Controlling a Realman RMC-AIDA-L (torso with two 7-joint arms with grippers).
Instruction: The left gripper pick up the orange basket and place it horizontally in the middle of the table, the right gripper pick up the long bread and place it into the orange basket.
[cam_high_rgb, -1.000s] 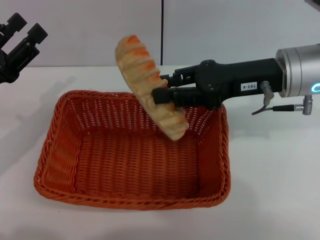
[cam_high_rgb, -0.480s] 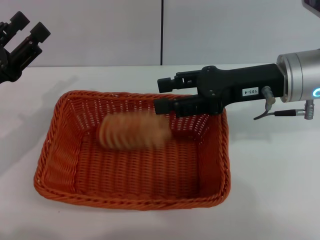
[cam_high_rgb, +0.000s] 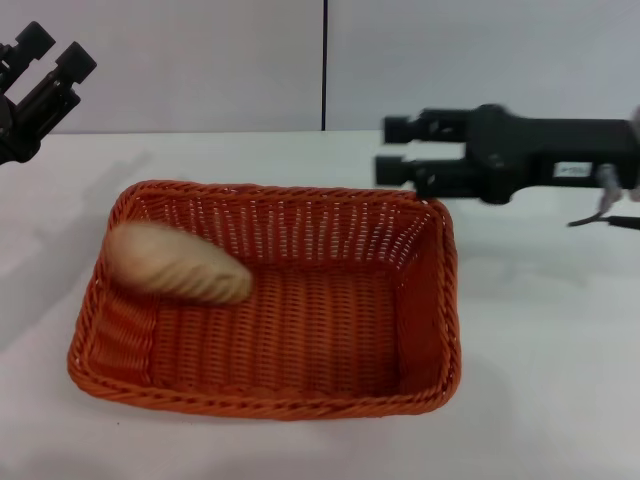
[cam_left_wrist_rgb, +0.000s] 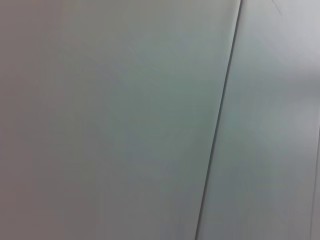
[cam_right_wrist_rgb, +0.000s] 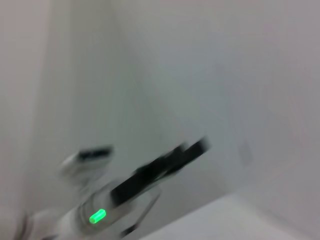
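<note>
Two black grippers and one orange basket fill the head view. At the upper left corner, the left gripper (cam_high_rgb: 48, 62) hangs raised above the table (cam_high_rgb: 540, 340), well apart from everything, its two slim fingers spread with nothing between them. Its wrist view shows only a plain grey wall with a dark seam.

Across the centre and lower part of the frame sits the orange basket (cam_high_rgb: 300, 405), lying with its long side running left to right on the white table, roughly in the middle. Inside it, at the left end, lies the long bread (cam_high_rgb: 178, 264), pale side showing, leaning against the basket's left wall and slightly blurred, so it may not have settled.

At the upper right, the right gripper (cam_high_rgb: 392, 149) hangs above the table just beyond the basket's far right corner, pointing toward the frame's left. Its fingers are parted and hold nothing. The right wrist view is blurred, showing a wall and a dark bar with a green light.

Judging by this layout, both placements look done: the basket is set down and the bread is in it. The step in hand seems to be the right arm's retreat. The next move likely calls only for clearing the right gripper away from the basket rim without knocking it.
</note>
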